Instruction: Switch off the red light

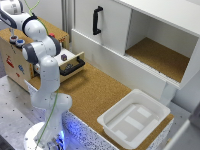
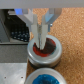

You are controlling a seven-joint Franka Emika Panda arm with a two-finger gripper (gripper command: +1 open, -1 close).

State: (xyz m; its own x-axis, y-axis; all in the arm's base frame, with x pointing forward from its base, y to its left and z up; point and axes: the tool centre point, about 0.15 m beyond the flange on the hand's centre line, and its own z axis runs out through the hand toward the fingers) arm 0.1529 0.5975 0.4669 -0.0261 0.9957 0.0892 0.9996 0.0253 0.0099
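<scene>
Wood makes up the box [image 1: 15,60] at the exterior view's left, and on its top face sit two small round buttons in silvery rims: the red light [image 1: 13,38] and, just beside it toward the exterior view's right, a blue button [image 1: 19,43]. The white arm [image 1: 42,65] rises from its base on the tabletop [image 1: 95,95] in front of the box and bends back over it, its upper links running off the frame's corner. A drawer [image 1: 72,62] with a black handle stands pulled out of the box's side. Further right stands a white cabinet [image 1: 125,35] with a black handle on its door and an open shelf lined with cork. Near the front edge of the tabletop, toward the exterior view's right, lies a white plastic tray [image 1: 135,117].

In the wrist view the fingers [image 2: 42,36] are pinched together, holding nothing, their tips touching the cap of the red light [image 2: 50,54], which glows orange-red inside its silvery rim. The blue button [image 2: 47,77] sits just beside it, partly cut off by the picture's edge.
</scene>
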